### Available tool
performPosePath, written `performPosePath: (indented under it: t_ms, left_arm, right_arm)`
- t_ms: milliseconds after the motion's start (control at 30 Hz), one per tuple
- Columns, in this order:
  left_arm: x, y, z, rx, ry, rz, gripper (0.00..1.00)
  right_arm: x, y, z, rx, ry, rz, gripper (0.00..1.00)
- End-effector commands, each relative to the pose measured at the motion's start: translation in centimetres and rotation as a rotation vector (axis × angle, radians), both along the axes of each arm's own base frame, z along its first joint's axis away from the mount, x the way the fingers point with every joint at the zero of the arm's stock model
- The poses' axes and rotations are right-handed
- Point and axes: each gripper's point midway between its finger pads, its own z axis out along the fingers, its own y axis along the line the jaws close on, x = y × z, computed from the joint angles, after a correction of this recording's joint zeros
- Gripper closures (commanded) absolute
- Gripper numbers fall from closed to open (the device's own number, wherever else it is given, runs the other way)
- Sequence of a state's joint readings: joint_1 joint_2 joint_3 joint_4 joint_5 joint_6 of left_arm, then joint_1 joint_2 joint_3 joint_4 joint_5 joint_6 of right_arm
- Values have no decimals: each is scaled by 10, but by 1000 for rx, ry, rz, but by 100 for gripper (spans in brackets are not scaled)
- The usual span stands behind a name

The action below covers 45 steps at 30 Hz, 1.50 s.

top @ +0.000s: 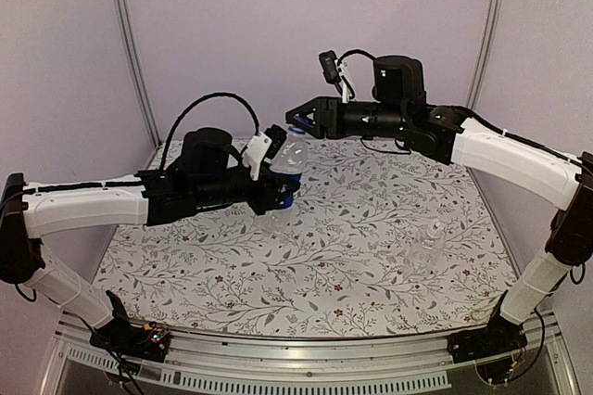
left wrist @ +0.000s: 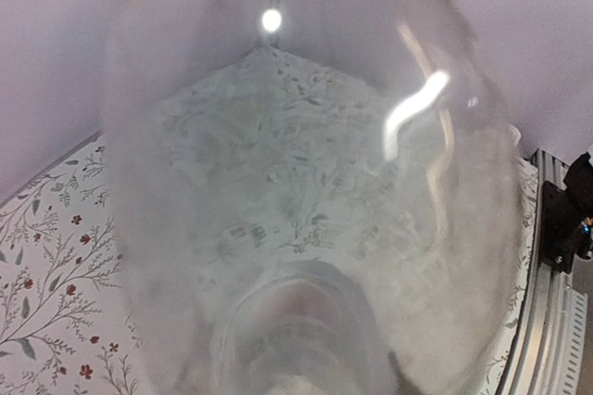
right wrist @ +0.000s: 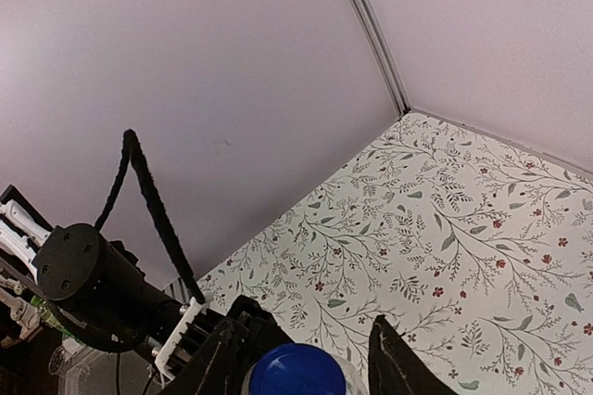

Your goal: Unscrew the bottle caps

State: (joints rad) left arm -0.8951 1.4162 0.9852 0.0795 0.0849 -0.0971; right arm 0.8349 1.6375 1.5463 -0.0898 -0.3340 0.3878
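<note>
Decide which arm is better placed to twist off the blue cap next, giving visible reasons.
Right, probably. The right gripper has its fingers either side of the blue cap, while the left gripper is shut on the bottle, steadying it.

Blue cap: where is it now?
The blue cap sits low in the right wrist view, between the fingers of the right gripper, on the bottle the left gripper holds above the table.

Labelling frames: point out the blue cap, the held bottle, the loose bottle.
blue cap (right wrist: 298, 372): right wrist view, top face.
held bottle (top: 290, 159): top view, upper body.
loose bottle (top: 424, 251): top view, mid-body.
</note>
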Motion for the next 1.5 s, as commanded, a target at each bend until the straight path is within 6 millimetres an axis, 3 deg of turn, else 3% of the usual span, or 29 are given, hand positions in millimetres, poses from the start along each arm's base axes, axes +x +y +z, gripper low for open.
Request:
performPosePath:
  t_ms: [0,400,667,800,967,1200,1467]
  left_arm:
    - [0,-5,7,-1,-12,1,65]
    - [2,-2,7,0,-18,20,65]
    - [-7,-7,13,-26,-14,-40,65]
    - [-24,-16,21,-66,-5,-150,65]
    - [-68,-27,36,-160,16,-427,65]
    - [-114,-24,50,-265,43,-713,65]
    - [-112,-23,52,-283,63,-724,65]
  right_arm:
    - [-3,4,5,10,-7,14,56]
    - [-8,5,3,11,-9,42,72]
    - [-22,2,15,4,-107,129,82]
    - [-37,-5,25,23,-189,298,84]
    - [-57,-13,25,7,-303,478,83]
    - [-88,-24,29,59,-345,708,83]
    - [-86,-27,32,58,-358,719,84]
